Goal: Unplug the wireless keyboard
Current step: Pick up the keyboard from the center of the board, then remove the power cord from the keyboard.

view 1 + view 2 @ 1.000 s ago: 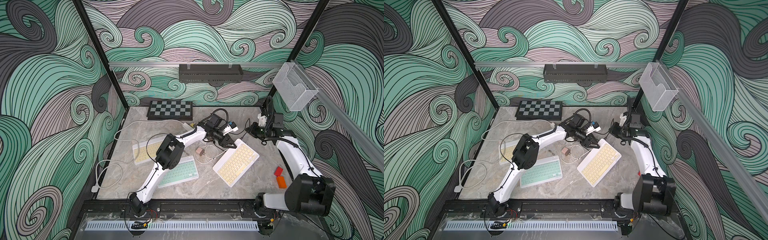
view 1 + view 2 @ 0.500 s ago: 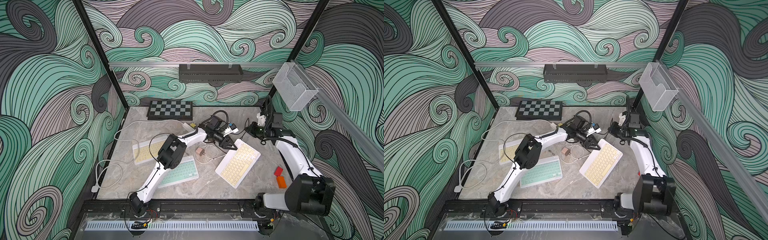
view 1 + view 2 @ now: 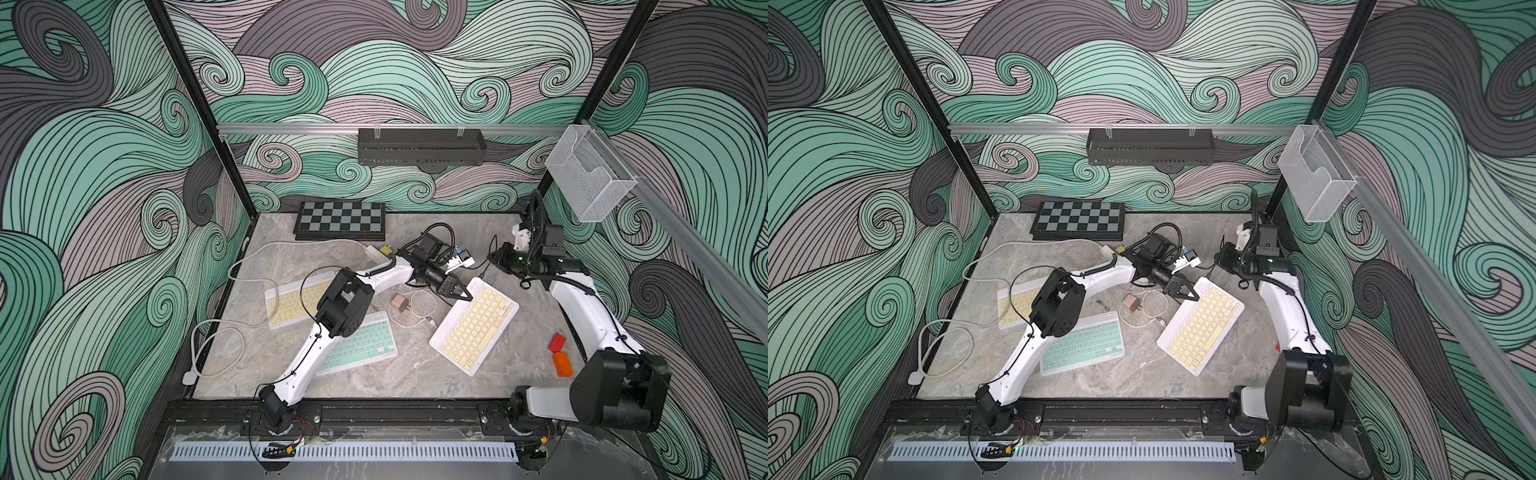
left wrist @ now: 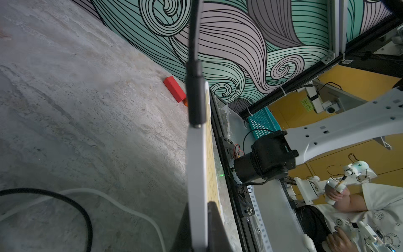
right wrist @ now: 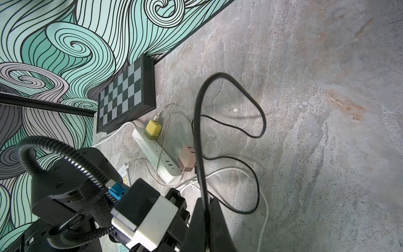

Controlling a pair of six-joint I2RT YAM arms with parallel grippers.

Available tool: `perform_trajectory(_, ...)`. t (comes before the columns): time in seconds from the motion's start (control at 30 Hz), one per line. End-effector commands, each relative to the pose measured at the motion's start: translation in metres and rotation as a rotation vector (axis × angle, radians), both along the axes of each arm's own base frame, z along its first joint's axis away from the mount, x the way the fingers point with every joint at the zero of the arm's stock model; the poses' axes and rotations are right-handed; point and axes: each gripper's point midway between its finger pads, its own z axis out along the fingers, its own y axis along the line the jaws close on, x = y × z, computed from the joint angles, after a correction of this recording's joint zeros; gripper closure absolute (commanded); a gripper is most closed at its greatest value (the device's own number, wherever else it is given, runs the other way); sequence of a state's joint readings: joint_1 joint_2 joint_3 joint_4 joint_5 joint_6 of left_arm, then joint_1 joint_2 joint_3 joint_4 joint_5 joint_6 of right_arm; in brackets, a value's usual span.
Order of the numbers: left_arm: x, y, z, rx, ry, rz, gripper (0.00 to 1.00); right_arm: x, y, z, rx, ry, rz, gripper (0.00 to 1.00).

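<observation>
Clamped tight, the left claw (image 4: pixel 198 210) pinches a corner of the cream keyboard (image 3: pixel 476 328), one dark jaw pressed to each face of the thin white slab in the left wrist view. Farther along that same edge a black plug (image 4: pixel 194 96) sits seated in the keyboard's port. Its black cable (image 5: pixel 197 122) loops away to the right claw (image 5: pixel 205 200), which is closed on the cord (the line runs straight between the pinched fingers in the right wrist view).

In both top views the two claws face each other toward the back of the stone table (image 3: pixel 415 374), the left at the keyboard's far corner and the right just beyond it, clear of the keys. The keyboard is held slantwise, its gripped corner raised off the table.

Just to its left, a pink charger (image 3: pixel 400 304) rests on the stone inside a loose curl of white cord (image 3: pixel 415 320). A mint keyboard (image 3: pixel 361 345) lies nearer the front and a second cream keyboard (image 3: pixel 286 301) farther left, both partly hidden beneath the left arm. Behind that arm a white power strip (image 5: pixel 157 150) carries a yellow charger (image 5: pixel 153 129). A chessboard (image 3: pixel 340 218) sits against the back wall. A red block (image 3: pixel 557 343) and an orange block (image 3: pixel 563 364) lie together beside the right arm.
</observation>
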State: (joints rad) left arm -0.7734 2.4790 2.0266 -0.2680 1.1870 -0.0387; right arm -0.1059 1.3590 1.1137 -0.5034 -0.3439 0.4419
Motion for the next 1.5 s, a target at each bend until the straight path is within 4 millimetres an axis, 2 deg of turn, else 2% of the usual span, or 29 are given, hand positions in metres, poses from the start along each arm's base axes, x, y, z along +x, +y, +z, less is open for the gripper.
perform_trajectory(0.0,0.017,0.002,0.033,-0.070,-0.132,0.042,1.00,0.000,0.005,0.012,-0.017,-0.057,0.046,0.84)
perform_trajectory(0.13,0.022,0.013,0.054,-0.084,-0.117,0.059,1.00,-0.002,0.013,0.018,0.036,-0.094,0.129,0.59)
perform_trajectory(0.2,0.024,0.021,0.064,-0.091,-0.114,0.062,1.00,-0.002,0.025,0.031,0.140,-0.173,0.220,0.49)
perform_trajectory(0.3,0.026,0.032,0.074,-0.101,-0.112,0.065,1.00,-0.007,0.047,0.057,0.251,-0.342,0.380,0.42)
perform_trajectory(0.37,0.026,0.037,0.080,-0.108,-0.106,0.058,1.00,-0.011,0.058,0.064,0.273,-0.408,0.460,0.41)
perform_trajectory(0.53,0.023,0.045,0.092,-0.126,-0.101,0.035,1.00,-0.022,0.078,0.064,0.316,-0.462,0.605,0.47)
perform_trajectory(0.67,0.017,0.047,0.102,-0.150,-0.096,0.008,1.00,-0.021,0.079,0.059,0.296,-0.469,0.609,0.59)
perform_trajectory(0.87,0.009,0.055,0.111,-0.168,-0.100,-0.018,1.00,-0.016,0.075,0.052,0.265,-0.454,0.592,0.61)
perform_trajectory(1.07,0.015,0.061,0.118,-0.174,-0.114,0.000,1.00,-0.013,0.070,0.046,0.217,-0.432,0.571,0.62)
perform_trajectory(1.4,0.017,0.066,0.124,-0.176,-0.122,0.005,1.00,-0.019,0.078,0.049,0.262,-0.453,0.625,0.65)
perform_trajectory(1.47,0.014,0.068,0.125,-0.184,-0.119,-0.008,1.00,-0.017,0.081,0.051,0.275,-0.452,0.639,0.70)
